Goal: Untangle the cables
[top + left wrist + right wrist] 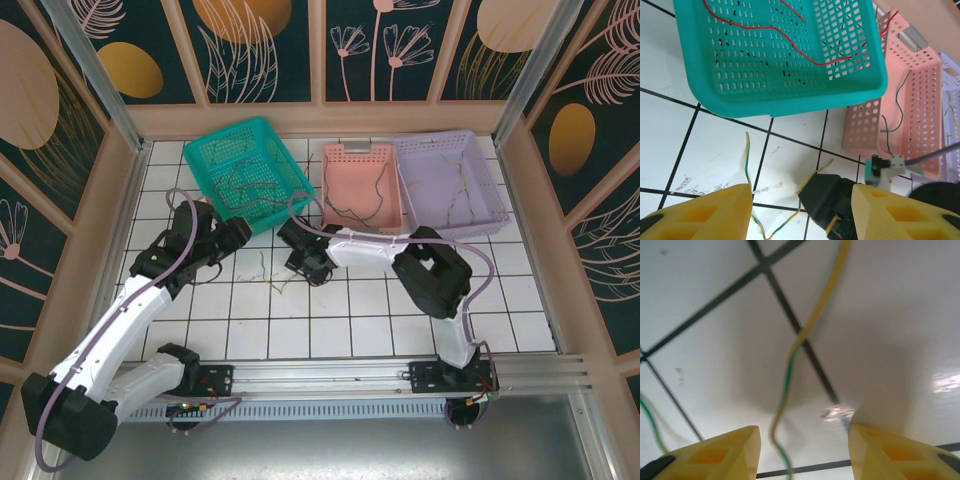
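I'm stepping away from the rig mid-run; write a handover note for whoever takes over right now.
Grippers: the left gripper is open and empty, well above the tiles near the teal basket. The right gripper is open, with a yellow-green cable lying between its fingers, not gripped.
Cables: a red cable is in the teal basket, a green cable in the pink basket, and yellowish cables in the lilac basket.
Done: those look sorted.
Left: the yellow-green cable on the tiles; probably grip and bin it.
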`<action>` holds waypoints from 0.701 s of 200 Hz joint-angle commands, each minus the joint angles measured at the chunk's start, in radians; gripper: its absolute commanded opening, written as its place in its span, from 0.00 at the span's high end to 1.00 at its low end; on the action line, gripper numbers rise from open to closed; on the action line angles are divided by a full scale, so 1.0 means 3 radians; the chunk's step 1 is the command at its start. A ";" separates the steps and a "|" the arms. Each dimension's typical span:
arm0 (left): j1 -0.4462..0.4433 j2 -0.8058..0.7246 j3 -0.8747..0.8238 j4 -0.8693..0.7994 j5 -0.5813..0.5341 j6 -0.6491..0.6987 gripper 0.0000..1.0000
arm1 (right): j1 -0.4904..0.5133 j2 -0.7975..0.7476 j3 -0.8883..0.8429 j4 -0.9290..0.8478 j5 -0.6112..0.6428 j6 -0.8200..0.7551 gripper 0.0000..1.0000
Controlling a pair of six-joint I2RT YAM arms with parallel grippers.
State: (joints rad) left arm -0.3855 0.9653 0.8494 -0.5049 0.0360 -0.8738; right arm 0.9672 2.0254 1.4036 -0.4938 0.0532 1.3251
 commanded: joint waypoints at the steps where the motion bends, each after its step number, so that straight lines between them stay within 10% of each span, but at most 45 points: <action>1: -0.0009 -0.0082 -0.0007 -0.0112 -0.0006 -0.0038 0.47 | 0.0059 0.0192 0.0212 -0.0190 0.0137 0.0181 0.54; 46: -0.0005 -0.0124 0.0040 -0.0112 -0.0013 -0.0040 0.48 | 0.0043 0.0435 0.0378 -0.0280 0.0237 0.0221 0.68; 75: -0.0009 -0.0149 0.0073 -0.0112 -0.0018 -0.0043 0.49 | 0.0048 0.0397 0.0360 -0.0338 0.0254 0.0257 1.00; 140: -0.0009 -0.0083 0.0203 -0.0163 0.0271 -0.0132 0.39 | 0.0106 -0.0537 0.0515 -0.0693 0.0836 -0.0332 1.00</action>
State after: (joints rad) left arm -0.3855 0.9352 0.8627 -0.5369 0.0681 -0.8886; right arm 0.9890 2.0354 1.5093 -0.6136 0.1841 1.3334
